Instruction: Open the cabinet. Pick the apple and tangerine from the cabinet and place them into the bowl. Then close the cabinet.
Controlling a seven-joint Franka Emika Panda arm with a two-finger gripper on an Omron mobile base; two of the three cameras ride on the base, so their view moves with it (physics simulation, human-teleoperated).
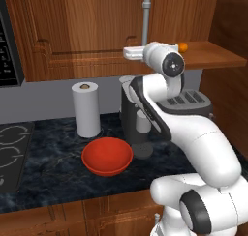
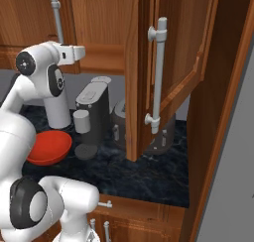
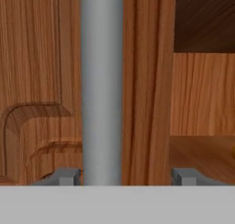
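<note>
The cabinet's left door is closed, and its right door stands swung open. My gripper is open around the left door's silver bar handle, which runs between the fingertips nearer the left one, touching neither. From the left base view the hand sits at the bottom of that handle. The tangerine rests on the open cabinet shelf behind my wrist. The apple is hidden. The red bowl sits on the dark counter below.
A paper towel roll stands left of a coffee machine, with a toaster to the right. Stove burners and the microwave are at the far left. The open door's handle juts out over the counter.
</note>
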